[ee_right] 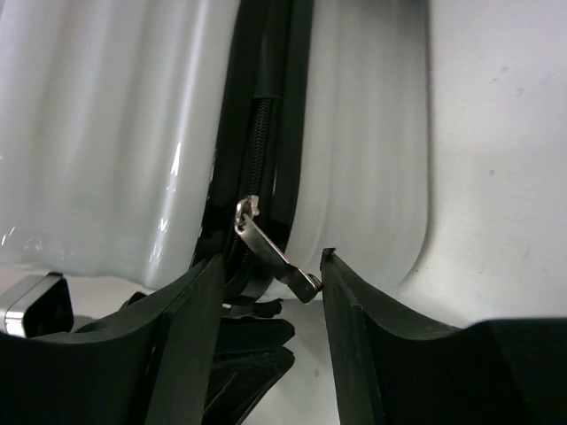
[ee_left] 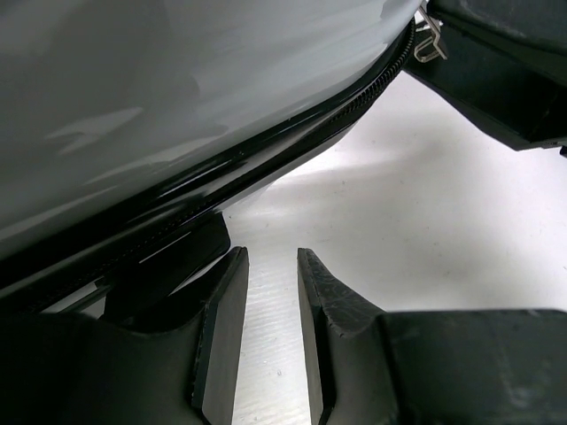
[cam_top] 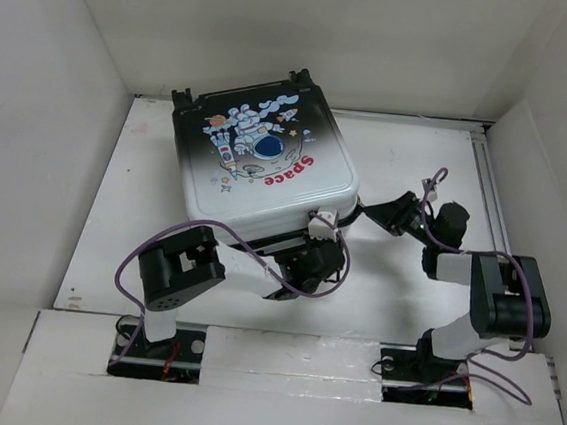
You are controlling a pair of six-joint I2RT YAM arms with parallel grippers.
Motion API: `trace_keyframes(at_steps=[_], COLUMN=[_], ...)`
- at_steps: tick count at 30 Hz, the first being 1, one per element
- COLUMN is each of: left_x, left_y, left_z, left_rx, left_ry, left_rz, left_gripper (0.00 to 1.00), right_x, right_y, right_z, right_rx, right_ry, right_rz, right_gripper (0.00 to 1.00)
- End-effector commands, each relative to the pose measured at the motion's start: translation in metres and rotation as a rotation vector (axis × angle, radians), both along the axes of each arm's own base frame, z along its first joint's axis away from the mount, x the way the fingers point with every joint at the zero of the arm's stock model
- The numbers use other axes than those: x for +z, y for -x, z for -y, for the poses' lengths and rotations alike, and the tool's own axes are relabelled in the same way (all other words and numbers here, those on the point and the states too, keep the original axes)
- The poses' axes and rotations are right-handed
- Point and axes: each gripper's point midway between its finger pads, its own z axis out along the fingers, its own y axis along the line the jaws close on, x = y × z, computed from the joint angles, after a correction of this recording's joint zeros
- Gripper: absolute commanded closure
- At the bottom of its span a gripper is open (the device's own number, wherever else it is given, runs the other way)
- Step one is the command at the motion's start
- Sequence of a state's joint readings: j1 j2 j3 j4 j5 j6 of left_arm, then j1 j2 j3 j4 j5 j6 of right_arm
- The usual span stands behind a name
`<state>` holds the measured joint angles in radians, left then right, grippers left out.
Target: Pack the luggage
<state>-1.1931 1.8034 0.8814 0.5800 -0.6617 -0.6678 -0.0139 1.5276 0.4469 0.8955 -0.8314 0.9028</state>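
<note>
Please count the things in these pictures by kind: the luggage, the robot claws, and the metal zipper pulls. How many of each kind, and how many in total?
Luggage: 1
Claws: 2, the left claw and the right claw
Metal zipper pull: 1
Total: 4

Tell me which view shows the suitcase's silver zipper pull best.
Right wrist: the silver metal zipper pull hangs close-up off the black zipper track, between the right gripper's open fingers. Left wrist catches the pull small, top right; top external cannot resolve it.
</note>
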Motion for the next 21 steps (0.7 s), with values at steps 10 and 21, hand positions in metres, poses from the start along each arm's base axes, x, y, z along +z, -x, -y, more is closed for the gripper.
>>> trace_keyframes(at_steps=[10, 21], left_x=[0.023, 0.037], left_y=[-0.008, -0.026], left_z=[0.007, 0.006], left_rx=[0.008, 0.100], left_ry=[0.068, 0.019], left_rz=[0.027, 0.088], left_gripper=[0.77, 0.77], right_x=[0.024, 0.018], right_y=[0.012, 0.026], right_z=[-0.008, 0.000], right_rx=[0.079, 0.027], right_ry=[-0.098, -0.025], right_rz=[0.139, 0.158], right_gripper=[0.71, 1.00])
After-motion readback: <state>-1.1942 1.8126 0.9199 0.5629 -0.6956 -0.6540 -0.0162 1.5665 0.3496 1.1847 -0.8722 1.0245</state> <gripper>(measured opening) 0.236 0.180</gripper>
